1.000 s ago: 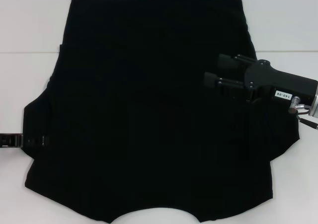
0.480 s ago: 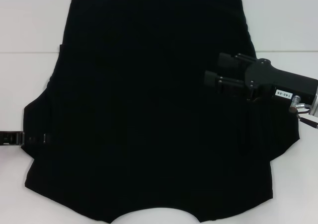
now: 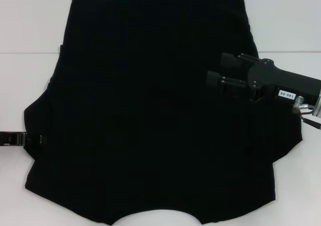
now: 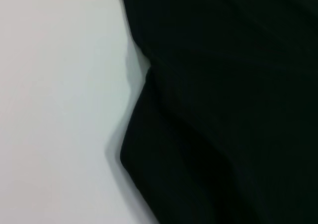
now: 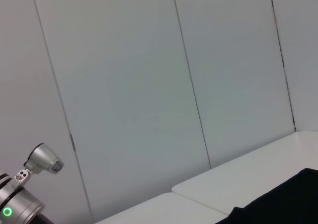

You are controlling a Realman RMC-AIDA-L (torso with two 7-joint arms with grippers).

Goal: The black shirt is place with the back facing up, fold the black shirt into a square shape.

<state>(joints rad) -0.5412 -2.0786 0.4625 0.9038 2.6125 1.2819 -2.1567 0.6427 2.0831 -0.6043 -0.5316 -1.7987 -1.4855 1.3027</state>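
The black shirt (image 3: pixel 150 110) lies spread flat on the white table (image 3: pixel 30 25), plain side up, with no print showing. My right gripper (image 3: pixel 220 70) hovers over the shirt's right side near the sleeve, pointing left. It is open, with nothing between its fingers. My left gripper (image 3: pixel 22 137) sits low at the table's left edge, reaching onto the edge of the left sleeve. The left wrist view shows the shirt (image 4: pixel 228 110) with its wavy edge against bare table. A corner of the shirt (image 5: pixel 288 201) shows in the right wrist view.
White table surface (image 4: pixel 54 105) surrounds the shirt on the left and far sides. Grey wall panels (image 5: pixel 149 85) stand behind the table. A silver arm joint with a green ring (image 5: pixel 15 204) shows at the right wrist view's edge.
My left gripper has drawn back slightly to the left along the sleeve edge. The right gripper and the shirt look unchanged.
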